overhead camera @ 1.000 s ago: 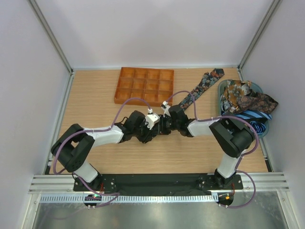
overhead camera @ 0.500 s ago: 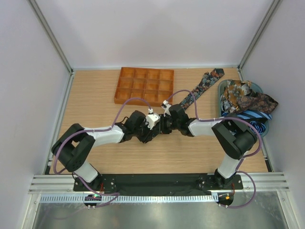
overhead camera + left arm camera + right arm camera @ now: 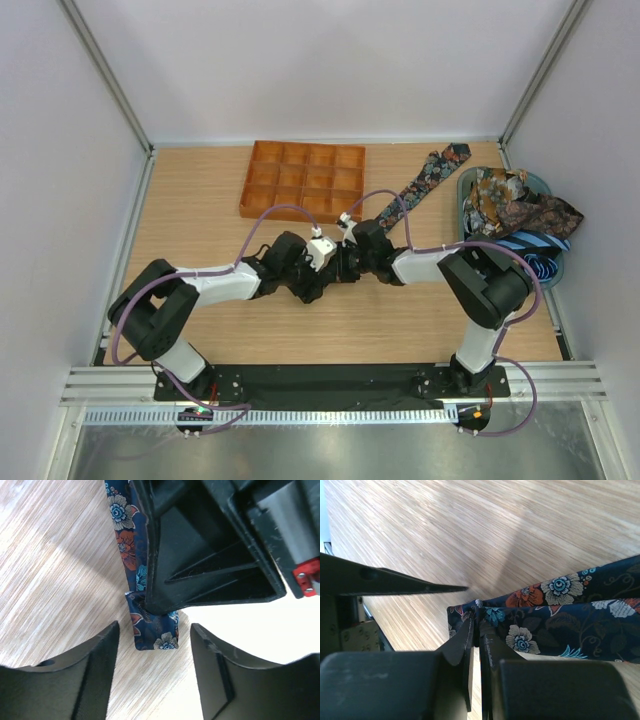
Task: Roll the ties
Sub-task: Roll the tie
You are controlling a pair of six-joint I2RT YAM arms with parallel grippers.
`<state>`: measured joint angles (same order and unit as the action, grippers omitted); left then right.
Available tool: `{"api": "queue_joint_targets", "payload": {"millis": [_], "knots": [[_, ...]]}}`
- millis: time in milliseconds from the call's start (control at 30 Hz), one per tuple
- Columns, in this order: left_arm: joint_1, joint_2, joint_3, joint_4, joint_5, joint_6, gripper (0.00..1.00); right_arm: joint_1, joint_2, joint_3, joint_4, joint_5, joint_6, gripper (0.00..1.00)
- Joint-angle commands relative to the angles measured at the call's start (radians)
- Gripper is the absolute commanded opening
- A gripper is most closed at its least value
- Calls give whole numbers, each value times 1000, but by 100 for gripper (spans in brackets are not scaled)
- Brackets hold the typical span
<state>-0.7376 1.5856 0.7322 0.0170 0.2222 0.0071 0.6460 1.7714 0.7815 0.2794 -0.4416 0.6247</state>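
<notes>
At table centre: the folded end of a floral tie (image 3: 134, 562), gripped from one side.
The right gripper (image 3: 477, 625) is pinched tight on the doubled tip of the tie. The left gripper (image 3: 154, 627) stands parted, one finger on each side of that tip, touching nothing. From the fold the tie runs flat across the table (image 3: 200, 200) to the far right, ending just beside the bin (image 3: 466, 190) heaped with other ties (image 3: 520, 205).
</notes>
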Motion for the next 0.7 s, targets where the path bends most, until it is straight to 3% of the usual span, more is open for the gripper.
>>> {"api": "queue_joint_targets", "payload": {"millis": [0, 300, 467, 667], "knots": [[-2, -33, 16, -14, -18, -2, 61, -6, 19, 28, 7, -3, -36, 1], [-2, -107, 26, -58, -21, -38, 65, -12, 56, 7, 64, -29, -14, 1], [-2, -145, 45, -89, -40, -32, 77, -19, 59, -1, 89, -48, 0, 1], [-2, -58, 88, -117, -41, -12, 79, -25, 54, -1, 95, -60, 6, 1]]}}
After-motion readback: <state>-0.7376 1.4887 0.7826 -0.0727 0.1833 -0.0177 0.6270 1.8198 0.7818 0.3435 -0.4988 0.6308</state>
